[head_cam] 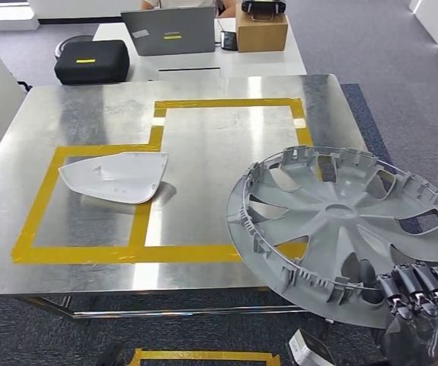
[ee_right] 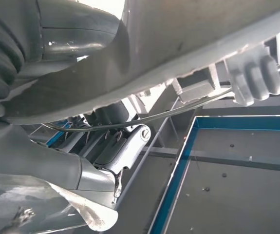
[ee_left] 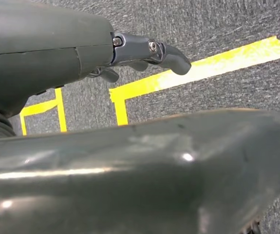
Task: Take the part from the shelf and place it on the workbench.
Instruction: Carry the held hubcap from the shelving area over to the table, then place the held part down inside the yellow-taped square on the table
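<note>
A large grey wheel cover (head_cam: 343,221) hangs tilted over the near right corner of the metal workbench (head_cam: 222,152), inner side up. My right hand (head_cam: 420,293) grips its near rim from below, at the lower right of the head view. In the right wrist view the cover's rim (ee_right: 190,44) runs above the hand's dark fingers (ee_right: 123,146). A white curved shell part (head_cam: 116,177) lies on the bench inside the left yellow-taped box. My left hand (ee_left: 145,51) hangs over the carpet with its fingers stretched out and nothing in them.
Yellow tape (head_cam: 228,103) marks two joined boxes on the bench. Behind it a white table carries a black case (head_cam: 91,61), a laptop (head_cam: 167,30) and a cardboard box (head_cam: 261,32). More yellow tape (ee_left: 204,66) marks the grey carpet.
</note>
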